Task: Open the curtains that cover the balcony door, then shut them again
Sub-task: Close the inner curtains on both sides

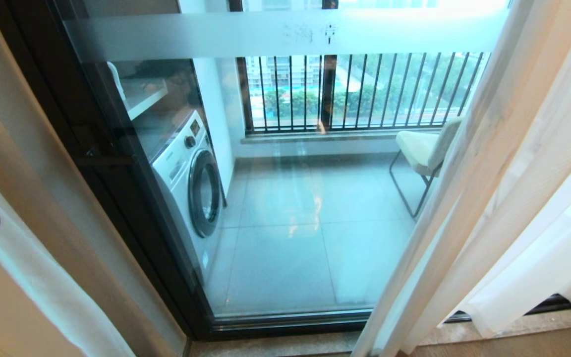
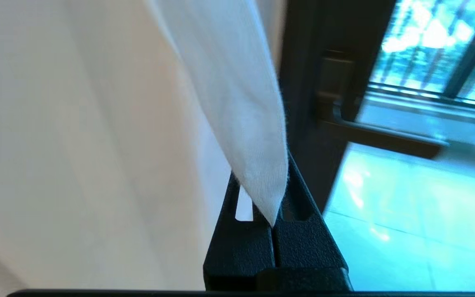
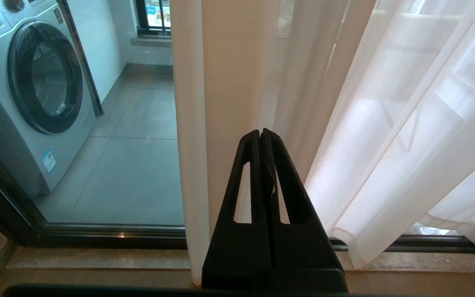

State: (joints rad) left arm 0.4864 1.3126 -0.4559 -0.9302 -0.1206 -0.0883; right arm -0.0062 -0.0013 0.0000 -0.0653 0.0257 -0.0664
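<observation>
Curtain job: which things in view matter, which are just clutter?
Job:
- left curtain, pinched in the left gripper
- right curtain
- balcony door
- right gripper, shut on nothing, in front of the right curtain

Clutter:
- washing machine
- chair
- railing

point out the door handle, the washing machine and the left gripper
door handle (image 2: 382, 136): left wrist view, on its dark lever
washing machine (image 1: 205, 194): head view, on its round door
left gripper (image 2: 273, 218): left wrist view, at the shut fingertips pinching the white curtain (image 2: 237, 103)
</observation>
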